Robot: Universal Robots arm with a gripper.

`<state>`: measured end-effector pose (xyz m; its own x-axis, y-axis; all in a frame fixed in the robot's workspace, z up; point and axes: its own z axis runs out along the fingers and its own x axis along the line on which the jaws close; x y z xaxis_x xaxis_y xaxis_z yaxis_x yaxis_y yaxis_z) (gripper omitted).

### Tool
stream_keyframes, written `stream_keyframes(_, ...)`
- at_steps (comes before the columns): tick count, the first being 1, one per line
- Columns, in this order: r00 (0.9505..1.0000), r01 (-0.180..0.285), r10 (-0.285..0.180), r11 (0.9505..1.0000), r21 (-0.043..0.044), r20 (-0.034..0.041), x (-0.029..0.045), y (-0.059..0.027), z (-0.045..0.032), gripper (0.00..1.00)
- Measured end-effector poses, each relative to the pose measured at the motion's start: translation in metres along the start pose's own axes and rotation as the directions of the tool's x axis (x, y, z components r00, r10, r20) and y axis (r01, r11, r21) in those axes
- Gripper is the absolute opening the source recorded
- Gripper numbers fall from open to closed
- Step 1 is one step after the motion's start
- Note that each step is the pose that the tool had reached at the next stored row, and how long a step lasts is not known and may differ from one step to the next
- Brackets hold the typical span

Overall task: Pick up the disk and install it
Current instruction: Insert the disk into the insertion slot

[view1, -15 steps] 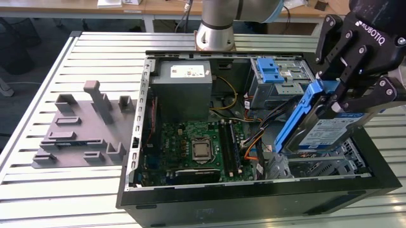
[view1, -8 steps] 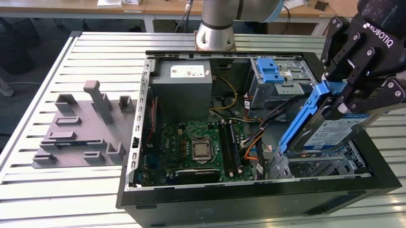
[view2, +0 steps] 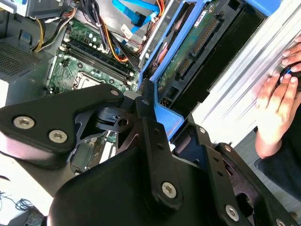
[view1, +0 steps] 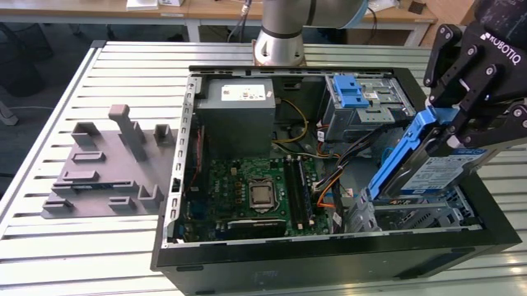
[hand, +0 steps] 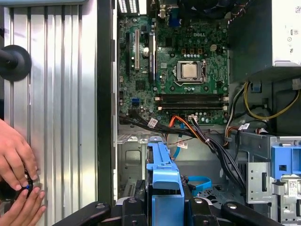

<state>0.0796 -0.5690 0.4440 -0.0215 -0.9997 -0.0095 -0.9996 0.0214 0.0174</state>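
Hand (view1: 466,126): one, black, clenched on the disk's blue rails. In the first wrist view (hand: 164,207) we see a rail pinched in its grip.
Disk (view1: 436,176): one, held steeply tilted at the exterior view's right, over the drive bay in the near corner of the case. Its lower end is down at the bay's metal frame, and we cannot tell whether they touch. In the second wrist view we see its green circuit side (view2: 188,52).
Case (view1: 329,259): one, black, lying open on the surface.
Board (view1: 247,191): one, green, flat inside the case, with a silver processor in the socket at its middle.
Power supply (view1: 239,102): one grey box in the far corner of the case.
Cage (view1: 362,102): one, silver with a blue latch, at the far side, with cables between it and the power supply.
Fixture (view1: 107,166): one grey moulded piece, at the exterior view's left of the case and apart from it.
Surface (view1: 82,259): one, slatted metal.
Person (hand: 16,165): one, both palms closed round a small dark thing just outside the case wall.
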Motion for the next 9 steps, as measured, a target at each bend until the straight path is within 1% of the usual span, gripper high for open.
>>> stream_keyframes(9,1.0000,-0.004,0.004,1.0000,0.0001,0.0000,0.0001,-0.0008,0.0050,0.37)
